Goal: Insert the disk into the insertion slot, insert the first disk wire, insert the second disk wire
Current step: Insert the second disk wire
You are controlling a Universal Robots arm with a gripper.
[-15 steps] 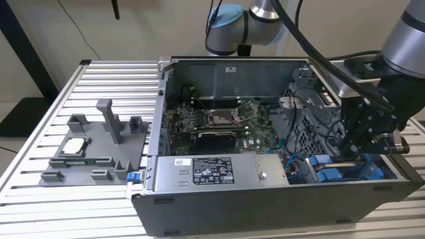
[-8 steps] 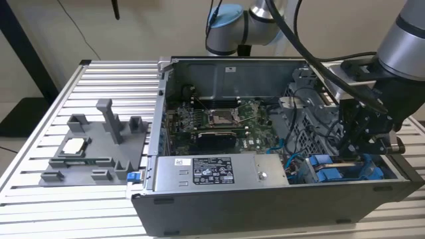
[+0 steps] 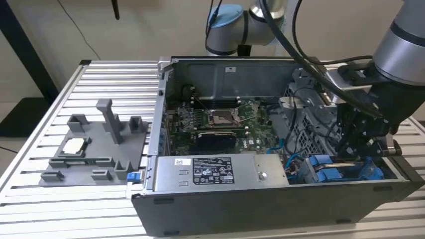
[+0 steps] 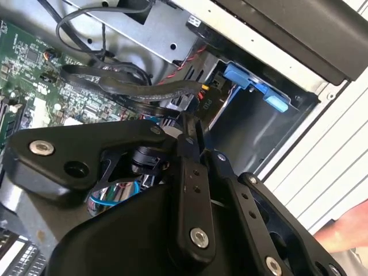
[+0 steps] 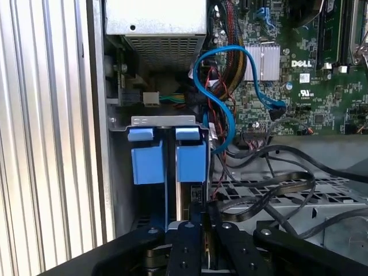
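One gripper [image 3: 351, 158] poised over drive bay in case corner; jaws nearly together, most likely grasping something thin. Disk [image 5: 167, 158] upright in slot, blue caddy visible. Risk: loose blue cable [image 5: 221, 86] beside bay could snag on fingers.

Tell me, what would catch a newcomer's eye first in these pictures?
An opened computer case lies on a slatted metal table, its green motherboard bared. The robot arm's gripper reaches down into the case at the exterior view's right, above bright blue drive caddies. A bright blue cable loops across the board in the first wrist view.
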